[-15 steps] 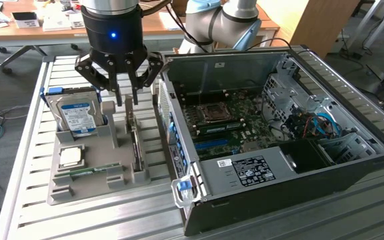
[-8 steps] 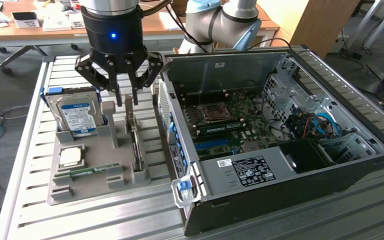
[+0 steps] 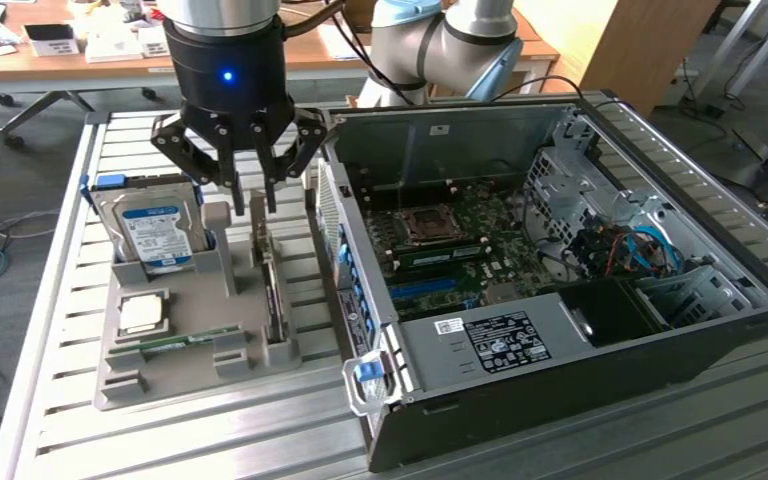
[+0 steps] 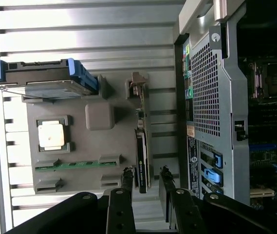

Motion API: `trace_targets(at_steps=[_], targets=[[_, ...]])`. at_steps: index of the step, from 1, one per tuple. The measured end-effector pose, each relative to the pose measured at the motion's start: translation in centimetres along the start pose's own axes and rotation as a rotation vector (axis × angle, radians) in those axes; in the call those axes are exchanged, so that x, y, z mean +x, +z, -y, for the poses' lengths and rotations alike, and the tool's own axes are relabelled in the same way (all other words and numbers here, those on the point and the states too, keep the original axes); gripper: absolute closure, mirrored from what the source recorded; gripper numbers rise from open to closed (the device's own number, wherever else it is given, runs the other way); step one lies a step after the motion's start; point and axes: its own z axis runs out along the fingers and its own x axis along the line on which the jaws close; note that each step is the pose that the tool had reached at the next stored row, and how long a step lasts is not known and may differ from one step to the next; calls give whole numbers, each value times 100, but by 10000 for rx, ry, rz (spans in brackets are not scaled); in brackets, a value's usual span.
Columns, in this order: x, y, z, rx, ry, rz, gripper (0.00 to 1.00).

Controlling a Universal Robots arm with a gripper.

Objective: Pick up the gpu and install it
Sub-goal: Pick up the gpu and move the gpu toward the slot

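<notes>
The gpu (image 3: 268, 285), a thin flat dark card with a silver metal end piece, stands on its edge in a slot of the flat grey plastic tray (image 3: 211, 300). In the exterior view the tray lies at nine o'clock from the big black open computer case (image 3: 598, 390). The black robot gripper (image 3: 255, 203) hangs above the tray, at twelve o'clock from the middle of the card. In the wrist view the gripper (image 4: 145, 181) has its jaws apart. One finger is lined up on each side of the gpu (image 4: 142, 146), a gap shows on both sides, and nothing is held. The silver hard drive with a blue label (image 3: 155, 232) stands at ten o'clock from the card. The small square silver chip (image 3: 141, 312) lies at eight o'clock. I think the job is only at its start: the card is not picked up yet, and it is not inside the case yet.
</notes>
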Motion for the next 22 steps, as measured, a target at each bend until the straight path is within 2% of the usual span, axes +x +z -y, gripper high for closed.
trace_targets(at_steps=[22], targets=[[1, 46, 2, -1, 0, 0, 64]])
